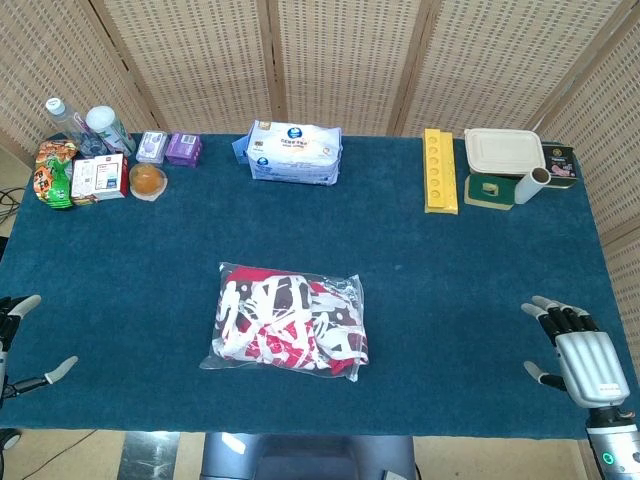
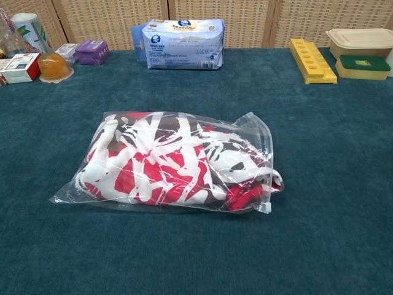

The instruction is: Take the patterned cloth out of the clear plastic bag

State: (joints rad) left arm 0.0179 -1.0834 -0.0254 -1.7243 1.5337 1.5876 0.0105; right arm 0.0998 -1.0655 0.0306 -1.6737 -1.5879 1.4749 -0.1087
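Note:
A clear plastic bag lies flat in the middle of the blue table, with a red, white and dark patterned cloth folded inside it. Its zip edge runs down the right side in the chest view. My left hand shows only at the far left edge of the head view, fingers apart, holding nothing. My right hand hovers near the table's front right corner, fingers spread and empty. Both hands are well away from the bag. Neither hand appears in the chest view.
Along the back edge stand a tissue pack, purple boxes, an orange item, bottles and snack packets at left, and a yellow tray with a lidded container at right. A wicker screen stands behind.

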